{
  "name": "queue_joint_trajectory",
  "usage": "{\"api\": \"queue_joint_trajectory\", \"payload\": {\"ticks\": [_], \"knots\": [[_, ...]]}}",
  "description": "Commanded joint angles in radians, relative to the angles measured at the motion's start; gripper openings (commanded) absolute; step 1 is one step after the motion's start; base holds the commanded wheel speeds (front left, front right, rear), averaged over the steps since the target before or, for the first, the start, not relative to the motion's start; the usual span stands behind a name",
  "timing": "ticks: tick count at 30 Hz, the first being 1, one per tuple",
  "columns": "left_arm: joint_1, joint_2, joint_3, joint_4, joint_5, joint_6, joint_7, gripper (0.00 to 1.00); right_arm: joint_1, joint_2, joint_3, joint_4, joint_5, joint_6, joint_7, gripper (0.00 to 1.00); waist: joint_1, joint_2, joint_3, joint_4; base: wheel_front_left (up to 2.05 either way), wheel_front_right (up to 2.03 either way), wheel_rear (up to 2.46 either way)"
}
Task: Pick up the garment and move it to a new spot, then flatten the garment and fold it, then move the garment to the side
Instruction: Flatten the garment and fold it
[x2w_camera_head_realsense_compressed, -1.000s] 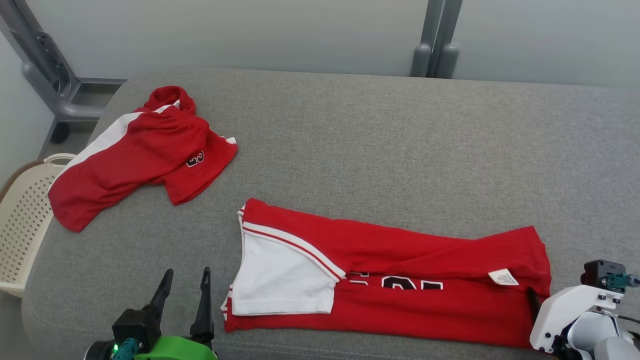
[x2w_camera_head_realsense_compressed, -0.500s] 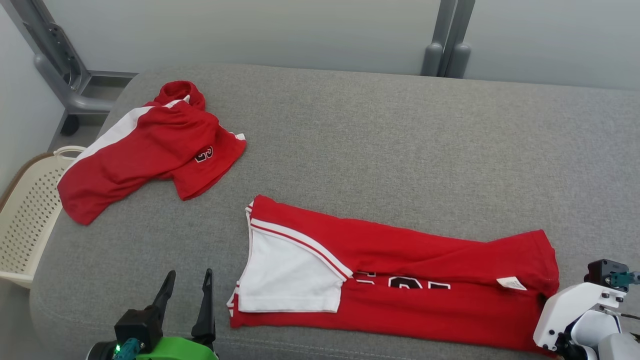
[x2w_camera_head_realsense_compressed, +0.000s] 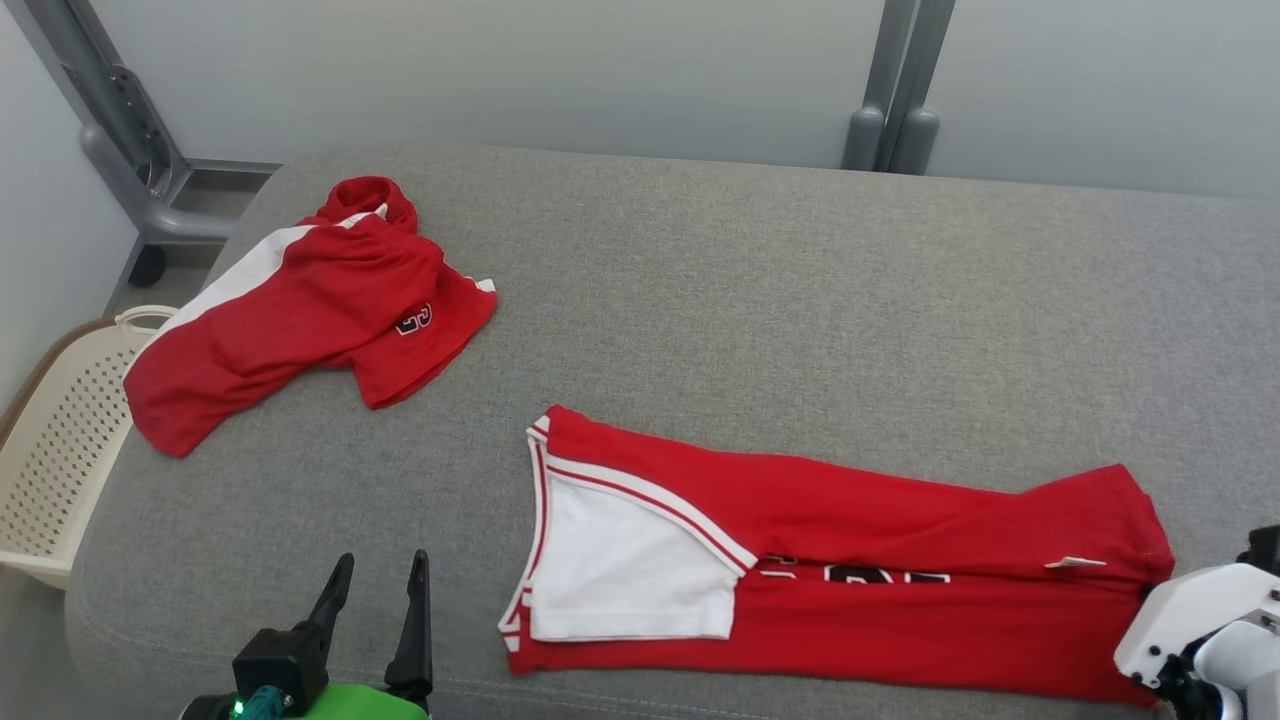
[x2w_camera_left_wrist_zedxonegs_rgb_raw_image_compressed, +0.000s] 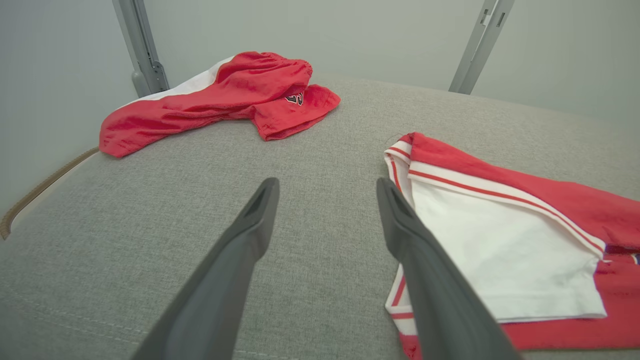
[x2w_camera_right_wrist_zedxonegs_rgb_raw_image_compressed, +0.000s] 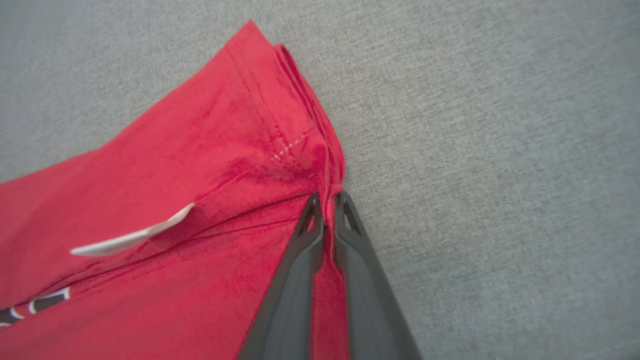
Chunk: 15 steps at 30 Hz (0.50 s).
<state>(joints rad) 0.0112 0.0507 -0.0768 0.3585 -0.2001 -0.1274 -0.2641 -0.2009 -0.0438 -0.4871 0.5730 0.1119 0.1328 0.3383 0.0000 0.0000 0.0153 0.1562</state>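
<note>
Left gripper (x2w_camera_left_wrist_zedxonegs_rgb_raw_image_compressed: 327, 210) fingers spread wide, hovering over grey cushion (x2w_camera_left_wrist_zedxonegs_rgb_raw_image_compressed: 175, 210), holding nothing. Folded red garment (x2w_camera_left_wrist_zedxonegs_rgb_raw_image_compressed: 525, 210) with white panel lies just right of the right finger. Crumpled red-and-white shorts (x2w_camera_left_wrist_zedxonegs_rgb_raw_image_compressed: 225, 100) sit well apart, far left. Two grey posts behind.

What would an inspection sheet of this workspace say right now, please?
Surface: grey cushion, carrying two garments.
Job's things: red jersey folded lengthwise, white panel at its left end.
Clutter: second red garment, crumpled, far left.
Grippers: left gripper jaws open, beside the jersey's left end; right gripper jaws shut on the jersey's right edge.
Cables: nothing seen.
Surroundings: cream basket at left; metal posts behind.
</note>
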Motion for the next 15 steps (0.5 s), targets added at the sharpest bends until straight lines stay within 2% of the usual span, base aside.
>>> {"api": "queue_joint_trajectory", "payload": {"ticks": [1, 9, 15], "knots": [[0.011, 0.000, 0.001, -0.001, 0.004, -0.003, -0.001, 1.00, -0.016, -0.012, -0.040, -0.002, -0.003, -0.004, -0.012, 0.00, 0.0000, 0.0000, -0.004, -0.002, 0.00, 0.00, 0.00], [0.019, 0.000, 0.005, -0.010, 0.007, -0.003, -0.001, 1.00, -0.041, -0.011, -0.201, -0.042, -0.041, -0.003, -0.020, 0.00, 0.0000, 0.0000, 0.000, -0.014, 0.00, 0.00, 0.00], [0.008, 0.000, 0.004, -0.011, 0.007, -0.004, -0.001, 1.00, -0.047, -0.010, -0.280, -0.097, -0.062, -0.003, -0.007, 0.00, 0.0000, 0.0000, 0.006, -0.022, 0.00, 0.00, 0.00]]}}
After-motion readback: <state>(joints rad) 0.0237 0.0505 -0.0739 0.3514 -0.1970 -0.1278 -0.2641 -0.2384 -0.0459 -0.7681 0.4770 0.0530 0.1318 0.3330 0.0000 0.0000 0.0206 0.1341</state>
